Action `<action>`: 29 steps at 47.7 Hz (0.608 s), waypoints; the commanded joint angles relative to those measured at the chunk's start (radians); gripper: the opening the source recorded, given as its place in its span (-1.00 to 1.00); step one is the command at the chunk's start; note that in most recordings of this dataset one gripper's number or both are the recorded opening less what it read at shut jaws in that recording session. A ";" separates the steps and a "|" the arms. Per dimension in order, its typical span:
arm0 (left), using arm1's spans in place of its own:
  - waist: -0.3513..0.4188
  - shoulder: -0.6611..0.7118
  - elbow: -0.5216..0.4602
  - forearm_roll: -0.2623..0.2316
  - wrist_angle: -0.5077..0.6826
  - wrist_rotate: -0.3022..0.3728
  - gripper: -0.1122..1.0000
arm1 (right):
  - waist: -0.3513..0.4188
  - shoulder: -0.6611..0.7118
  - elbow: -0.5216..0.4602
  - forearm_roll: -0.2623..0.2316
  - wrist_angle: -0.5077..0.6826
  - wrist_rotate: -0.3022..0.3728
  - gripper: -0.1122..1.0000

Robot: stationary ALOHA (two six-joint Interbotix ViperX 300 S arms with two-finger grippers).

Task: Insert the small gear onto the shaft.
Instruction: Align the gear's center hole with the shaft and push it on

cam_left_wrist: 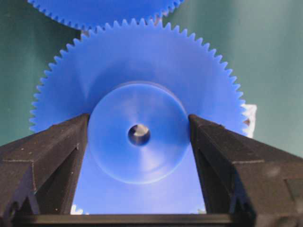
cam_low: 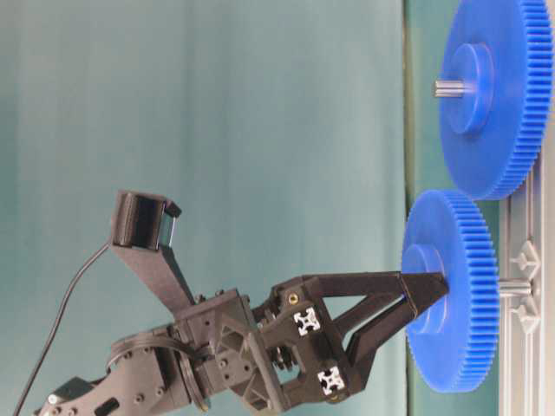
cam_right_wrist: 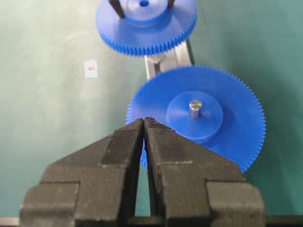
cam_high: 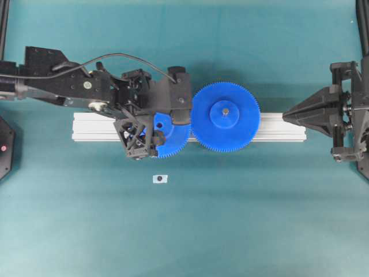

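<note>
Left tool (cam_left_wrist: 138,142) clamped on small gear (cam_left_wrist: 137,94) hub, over the rail (cam_high: 277,127) beside big gear (cam_high: 225,117); shaft (cam_left_wrist: 138,134) tip shows in bore. Right tool (cam_right_wrist: 144,124) together, idle. Risk: teeth clash w/ big gear or tilt, jamming it partway.

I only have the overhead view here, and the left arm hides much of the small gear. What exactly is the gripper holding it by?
Observer: In the left wrist view, the left gripper has its fingers clamped on either side of the raised hub of the small gear.
Operator: Is the shaft in the hole?
Observer: Grey metal fills the centre hole, so the shaft tip looks to be inside.
Operator: Is the gear fully down?
Observer: The table-level view shows bare pin between the gear and the aluminium bar. I cannot tell whether it should go lower.
</note>
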State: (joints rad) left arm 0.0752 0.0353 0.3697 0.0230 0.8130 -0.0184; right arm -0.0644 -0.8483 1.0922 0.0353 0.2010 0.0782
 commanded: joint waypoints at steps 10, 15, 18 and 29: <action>0.023 -0.012 0.026 0.003 -0.029 0.002 0.49 | -0.003 0.003 -0.009 0.005 -0.009 0.008 -0.55; 0.026 -0.009 0.023 0.003 -0.043 0.002 0.49 | -0.003 0.003 -0.009 0.005 -0.011 0.008 -0.54; 0.029 -0.009 0.025 0.003 -0.048 0.002 0.49 | -0.003 0.003 -0.011 0.006 -0.011 0.008 -0.54; 0.035 -0.009 0.017 0.000 -0.049 -0.003 0.49 | -0.003 0.003 -0.009 0.006 -0.011 0.008 -0.54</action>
State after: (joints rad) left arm 0.1028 0.0353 0.3973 0.0215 0.7609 -0.0230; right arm -0.0660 -0.8483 1.0922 0.0383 0.1994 0.0782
